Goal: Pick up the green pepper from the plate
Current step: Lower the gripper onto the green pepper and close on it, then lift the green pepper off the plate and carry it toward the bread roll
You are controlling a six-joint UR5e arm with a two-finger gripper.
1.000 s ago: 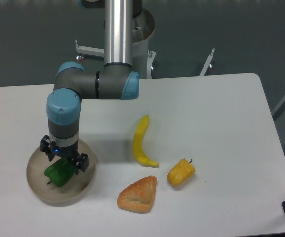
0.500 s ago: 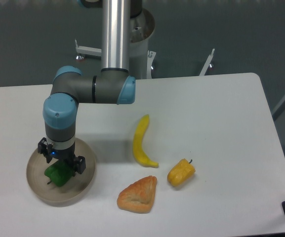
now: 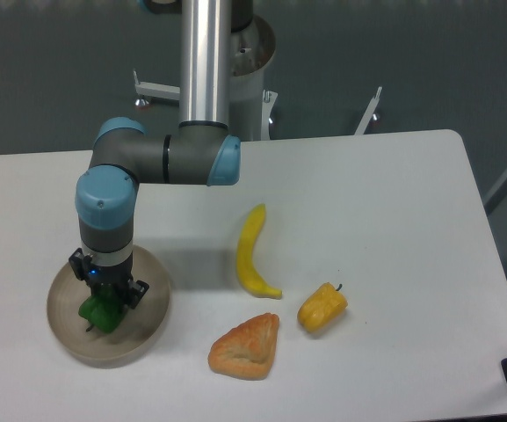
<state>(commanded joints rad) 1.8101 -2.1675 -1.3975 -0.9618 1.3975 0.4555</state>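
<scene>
The small glossy bright-green bell pepper (image 3: 97, 311) sits on the round beige-grey matte plate (image 3: 148, 325) at the tabletop's (image 3: 394, 202) front left, partly hidden under the black two-finger gripper (image 3: 106, 297), whose fingers are pinched snug onto the pepper's sides.

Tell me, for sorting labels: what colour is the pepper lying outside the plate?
Yellow-orange pepper, clearest in the fixed camera view.

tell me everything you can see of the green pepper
The green pepper is small, glossy and bright green, and looks like plastic. It lies on the left half of the round beige plate. The gripper covers its top from above, fingers against its sides, apparently closed on it. A thin dark stem pokes out at its lower left. Nothing else touches it.
</scene>
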